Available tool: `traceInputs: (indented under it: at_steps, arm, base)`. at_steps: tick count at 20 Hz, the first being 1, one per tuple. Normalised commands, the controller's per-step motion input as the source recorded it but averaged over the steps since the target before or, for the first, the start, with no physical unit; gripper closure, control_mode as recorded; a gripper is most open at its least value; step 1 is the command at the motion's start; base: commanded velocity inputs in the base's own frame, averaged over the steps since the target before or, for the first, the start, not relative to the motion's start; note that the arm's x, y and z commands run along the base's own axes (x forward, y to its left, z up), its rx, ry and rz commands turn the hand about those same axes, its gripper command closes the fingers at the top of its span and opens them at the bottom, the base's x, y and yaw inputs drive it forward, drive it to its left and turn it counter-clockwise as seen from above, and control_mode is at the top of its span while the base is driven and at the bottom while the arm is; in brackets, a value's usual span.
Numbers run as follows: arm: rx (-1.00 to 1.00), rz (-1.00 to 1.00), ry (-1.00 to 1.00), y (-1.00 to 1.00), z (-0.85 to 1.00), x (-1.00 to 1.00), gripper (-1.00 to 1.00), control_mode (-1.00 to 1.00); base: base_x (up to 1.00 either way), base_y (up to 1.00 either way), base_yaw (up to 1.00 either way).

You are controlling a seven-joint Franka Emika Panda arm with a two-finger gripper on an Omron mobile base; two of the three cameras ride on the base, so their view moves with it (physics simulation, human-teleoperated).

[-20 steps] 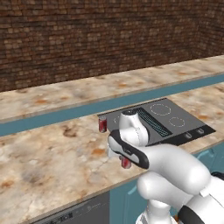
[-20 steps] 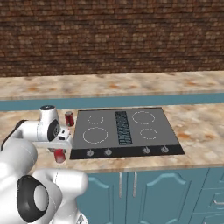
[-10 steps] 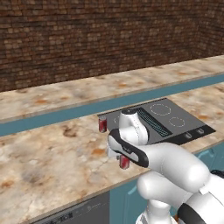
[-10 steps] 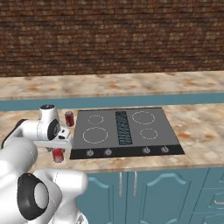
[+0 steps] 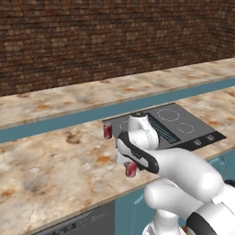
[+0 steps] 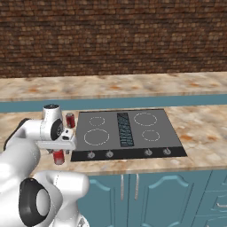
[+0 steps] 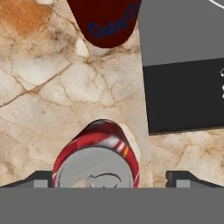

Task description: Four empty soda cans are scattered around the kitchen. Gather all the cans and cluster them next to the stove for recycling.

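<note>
— Red aluminium soda can (image 7: 95, 159) is seen standing on the beige marbled worktop (image 5: 55, 160), just beside the black glass stove (image 6: 128, 133); a second red can (image 5: 108, 130) is near.

— The tool (image 7: 109, 180) is spread wide around it, gripping nothing; it should be lifted straight up.

You were facing a dark red brick wall (image 5: 105, 36) that ran the whole width behind the kitchen. Below it lay a far strip of beige marbled top (image 6: 115, 86), then a teal band (image 6: 133, 103), then the near desk (image 5: 50, 160) in the same beige marble with rusty orange blotches. Under the desk's front edge you had teal cabinet doors (image 6: 150, 199) with arched panels and thin pale handles, and at the left a dark grey panel (image 5: 78, 222). The light was even, casting only faint shadows.
</note>
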Motion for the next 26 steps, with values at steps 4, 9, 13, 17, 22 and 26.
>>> traceInputs:
  at_steps: [4,9,13,17,22,26]
  arm:
    - [0.00,0.08,0.04,0.02,0.49,-0.19,-1.00,-1.00]
    - [0.00,0.07,0.01,0.05,0.40,-0.44,-1.00,-1.00]
    - [0.03,0.02,-0.11,-0.27,0.01,-1.00,-1.00,-1.00]
    - [0.11,0.00,-0.22,-0.73,0.04,-1.00,-1.00,-1.00]
    - [0.10,0.00,-0.13,-0.37,0.35,-0.50,-1.00,-1.00]
    - [0.01,0.00,0.07,-0.12,0.64,-0.13,-1.00,-1.00]
  base:
    - [0.00,0.00,0.00]
    - [0.00,0.00,0.00]
    - [0.00,0.00,0.00]
    - [0.00,0.00,0.00]
    - [0.00,0.00,0.00]
    - [0.00,0.00,0.00]
